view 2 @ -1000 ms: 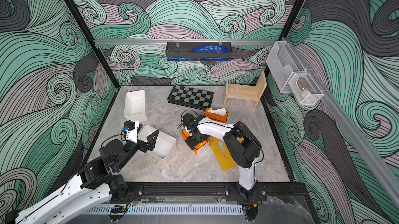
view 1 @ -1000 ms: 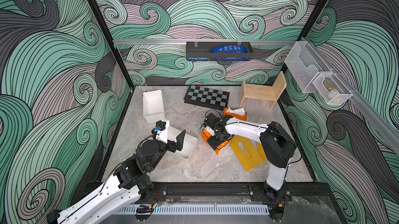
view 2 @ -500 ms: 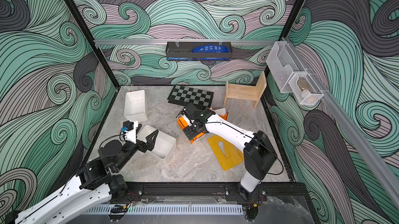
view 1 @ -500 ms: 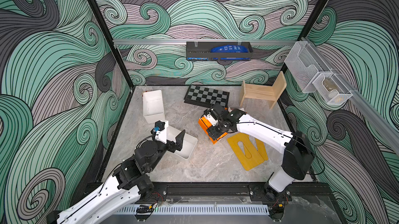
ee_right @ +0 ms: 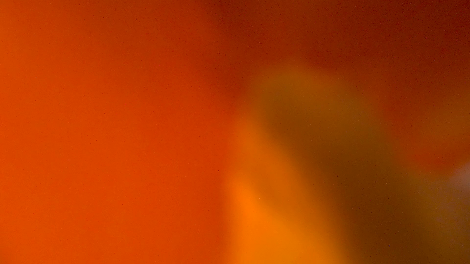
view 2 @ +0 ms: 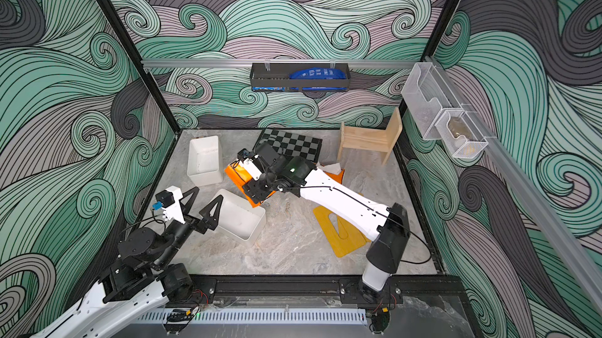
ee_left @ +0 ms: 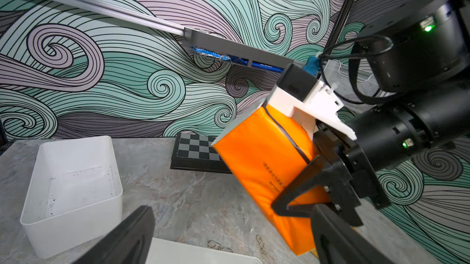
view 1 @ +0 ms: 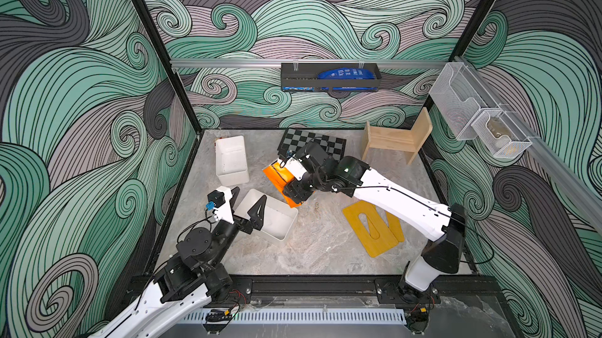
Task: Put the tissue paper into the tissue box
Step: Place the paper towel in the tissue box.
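Two top views first. Orange tissue pack clamped in the right jaws, hoisted clear of the table and tilted, just beside the far corner of the near white bin. Far white bin a little further back. Left jaws spread wide over the near white bin's rim, gripping nothing. Guessing near white bin = tissue box, going by the yellow slotted lid lying flat close by. So: mid-carry, pack not in yet. Next up, probably swinging it over that opening, levelling it, then lowering and letting go. Also spotted in a top view: a second orange pack with white tissue poking out, behind the right arm, near the wooden chair.

Left wrist view. Same pack up in the air, one black finger across its face; opposite finger hidden. Chessboard behind it, a sliver of the near white bin's rim just under the left jaws. Plenty of bare marble under the pack. Tight spot though: left fingers straddling the very bin due for filling, so worth backing them off or threading between. Soft wrapper, might snag on the rim going in crooked.

Right wrist view. Nothing but orange blur, lens jammed against the pack. No help with edges.
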Available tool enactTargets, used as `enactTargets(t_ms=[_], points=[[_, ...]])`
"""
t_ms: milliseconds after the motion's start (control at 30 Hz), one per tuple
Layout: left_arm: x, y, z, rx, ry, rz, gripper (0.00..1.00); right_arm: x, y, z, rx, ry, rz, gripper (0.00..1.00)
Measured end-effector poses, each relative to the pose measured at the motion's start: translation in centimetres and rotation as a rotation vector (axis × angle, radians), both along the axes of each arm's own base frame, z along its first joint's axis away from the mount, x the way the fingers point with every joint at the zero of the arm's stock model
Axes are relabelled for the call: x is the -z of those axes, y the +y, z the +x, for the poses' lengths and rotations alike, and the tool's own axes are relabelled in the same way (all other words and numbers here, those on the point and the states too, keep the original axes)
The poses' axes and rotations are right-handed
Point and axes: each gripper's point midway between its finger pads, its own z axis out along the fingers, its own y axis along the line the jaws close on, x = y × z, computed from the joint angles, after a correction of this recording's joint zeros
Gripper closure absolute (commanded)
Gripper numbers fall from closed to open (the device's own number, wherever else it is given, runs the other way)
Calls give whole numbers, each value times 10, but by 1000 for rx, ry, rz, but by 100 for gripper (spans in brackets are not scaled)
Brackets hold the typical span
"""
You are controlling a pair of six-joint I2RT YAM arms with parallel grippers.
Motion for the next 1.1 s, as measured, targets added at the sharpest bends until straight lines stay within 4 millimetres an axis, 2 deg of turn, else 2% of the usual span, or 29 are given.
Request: enactTargets(t_ms=[133, 267, 367, 533, 767, 1100], points=[[-2, 4, 0, -18, -7, -11, 1, 17, 35, -21, -96, 28, -18, 25], [-2, 7, 1, -30, -7, -12, 1, 53, 50, -30, -133, 74, -80, 25], [-4, 10, 0, -39, -12, -18, 1, 79, 53, -30, -140, 108, -128, 23], [-9, 17, -3, -56, -28, -41, 1, 110, 55, -30, -149, 144, -184, 22], [-15, 27, -7, -82, -50, -74, 1, 139, 54, -31, -159, 175, -239, 21], [-20, 37, -11, -101, -71, -106, 1, 171, 51, -34, -160, 212, -300, 20]])
